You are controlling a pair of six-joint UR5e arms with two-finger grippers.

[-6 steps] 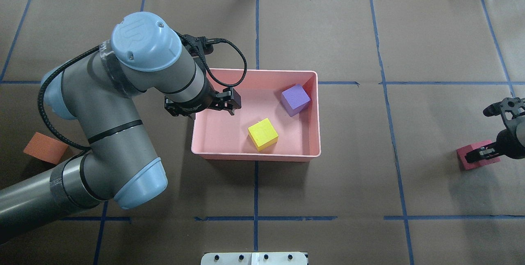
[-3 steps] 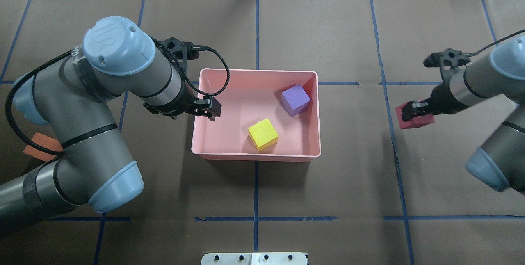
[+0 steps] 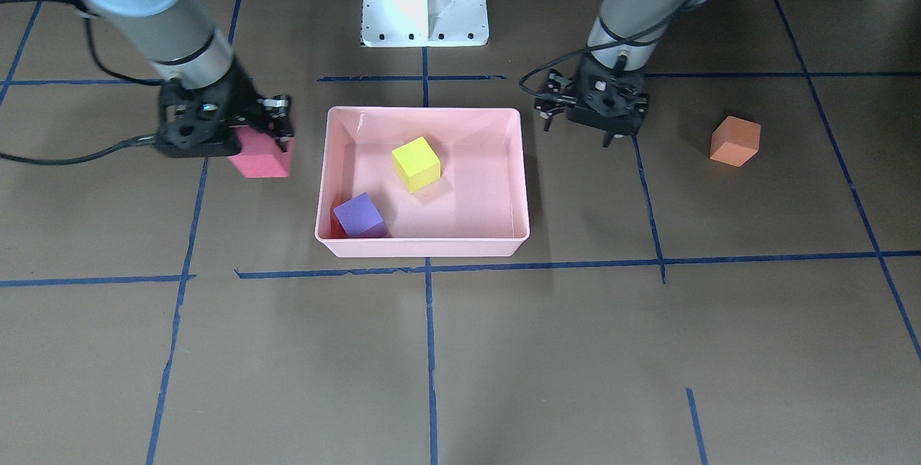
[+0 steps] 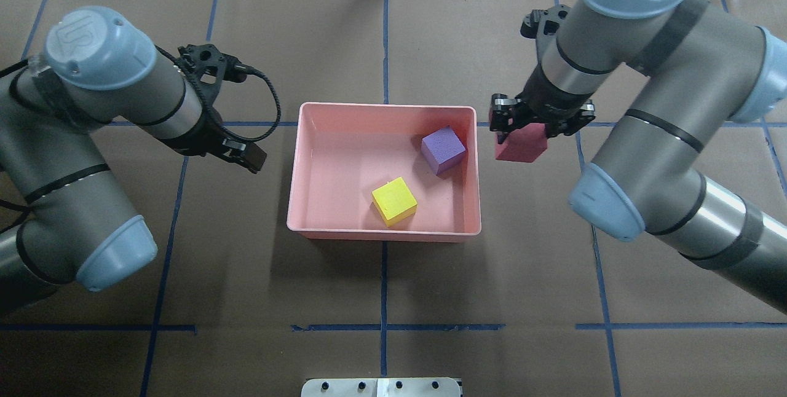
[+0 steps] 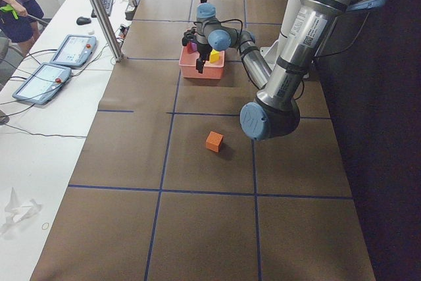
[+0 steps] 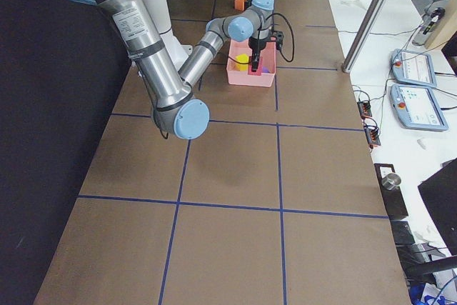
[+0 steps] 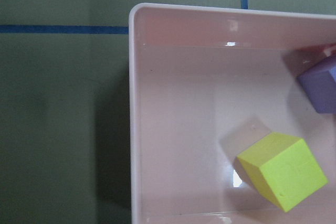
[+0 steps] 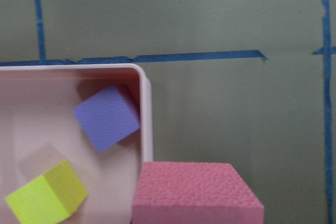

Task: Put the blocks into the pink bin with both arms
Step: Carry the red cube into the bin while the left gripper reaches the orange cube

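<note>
Inside the pink bin (image 4: 384, 235) lie two blocks: the yellow-green block (image 4: 394, 201) near its middle and the purple block (image 4: 442, 149) against the wall on the robot's right. Just outside that same wall, the right pincer (image 4: 533, 129) is clamped on the red-pink block (image 4: 519, 148), which sits close beside the bin's rim but not over it. On the bin's opposite side, the left pincer (image 3: 578, 130) hangs near the rim, its fingers apart with nothing between them. The orange block (image 3: 735, 140) rests on the table (image 4: 492, 274), well apart from the bin on the robot's left.
</note>
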